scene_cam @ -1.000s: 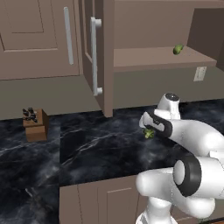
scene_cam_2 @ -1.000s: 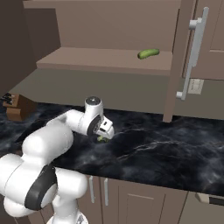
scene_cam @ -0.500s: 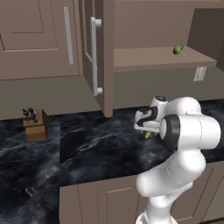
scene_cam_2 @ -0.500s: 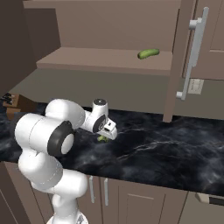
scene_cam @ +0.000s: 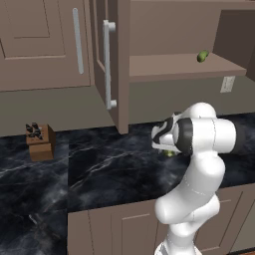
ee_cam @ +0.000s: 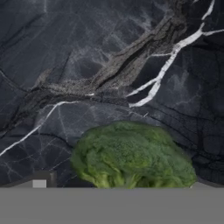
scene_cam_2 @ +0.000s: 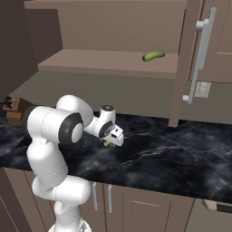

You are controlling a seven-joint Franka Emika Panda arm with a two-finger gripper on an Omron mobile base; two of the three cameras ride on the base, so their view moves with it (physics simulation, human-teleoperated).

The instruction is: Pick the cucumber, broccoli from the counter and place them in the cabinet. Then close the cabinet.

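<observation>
On the black marble counter [ee_cam: 109,57], the broccoli [ee_cam: 131,157] is being approached by the wide-open gripper [scene_cam_2: 115,136]; light and springy, it is probably best pinched across the crown.

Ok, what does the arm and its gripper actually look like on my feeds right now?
The arm is glossy white, built of thick rounded segments with dark grey to black bands and round caps at the joints. It ends in a small white gripper with a dark round cap on the wrist behind it. No cables are visible.
</observation>
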